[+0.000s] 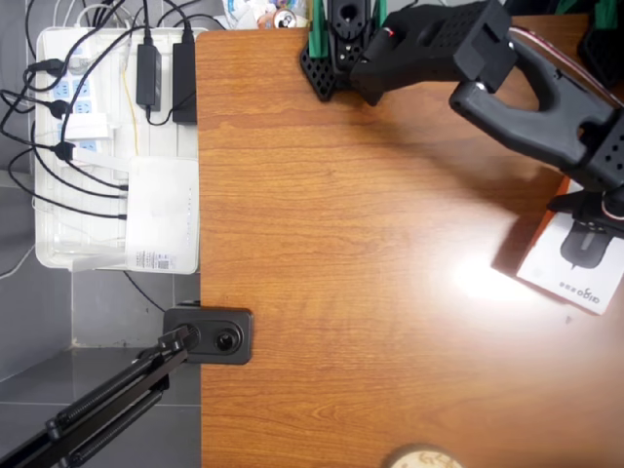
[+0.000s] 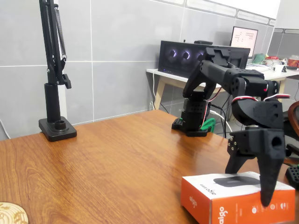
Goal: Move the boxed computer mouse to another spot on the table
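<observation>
Orange-sided mouse box [image 2: 236, 198] lies flat at the table's [image 1: 370, 263] right edge in the overhead view. The black gripper [image 2: 250, 179] stands over it, fingers spread wide, one fingertip [image 2: 267, 198] down its near side.

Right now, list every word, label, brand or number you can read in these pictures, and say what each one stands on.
"aigo": white letters cut off by the picture's edge, on the orange side of the boxed computer mouse in the fixed view.
Small dark text on the box's white face, overhead view: too small to read.
Label on the white router-like box: blurred.
Lines on the monitor behind: too small to read.
</observation>
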### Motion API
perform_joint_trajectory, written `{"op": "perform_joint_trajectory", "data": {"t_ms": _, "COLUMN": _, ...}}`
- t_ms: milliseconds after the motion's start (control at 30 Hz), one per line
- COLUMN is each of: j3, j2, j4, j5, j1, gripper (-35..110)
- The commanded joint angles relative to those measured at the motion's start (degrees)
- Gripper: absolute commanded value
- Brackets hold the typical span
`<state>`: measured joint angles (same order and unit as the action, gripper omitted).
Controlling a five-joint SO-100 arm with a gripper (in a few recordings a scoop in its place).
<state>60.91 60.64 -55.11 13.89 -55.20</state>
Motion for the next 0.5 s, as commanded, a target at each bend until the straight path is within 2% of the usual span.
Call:
{"op": "perform_joint_trajectory", "data": {"t_ms": 0, "j3": -4.7, "j2": 6.3, "j4": -0.9, "j5": 0.7, "j1": 4.6, "gripper": 0}}
{"op": "perform_joint_trajectory", "data": {"t_ms": 100, "j3": -3.1, "j2": 17.0, "j4": 4.3, "j5": -4.7, "j1": 11.3, "gripper": 0}}
{"op": "perform_joint_trajectory", "data": {"t_ms": 200, "j3": 14.6, "j2": 34.5, "j4": 22.9, "j5": -5.7, "j1": 20.3, "gripper": 0}}
{"op": "perform_joint_trajectory", "data": {"t_ms": 267, "j3": 25.7, "j2": 44.7, "j4": 26.8, "j5": -5.8, "j1": 26.9, "gripper": 0}}
{"op": "perform_joint_trajectory", "data": {"t_ms": 333, "j3": 35.7, "j2": 54.1, "j4": 24.7, "j5": -5.8, "j1": 33.7, "gripper": 0}}
{"op": "perform_joint_trajectory", "data": {"t_ms": 467, "j3": 50.9, "j2": 66.2, "j4": 11.7, "j5": -5.7, "j1": 47.1, "gripper": 0}}
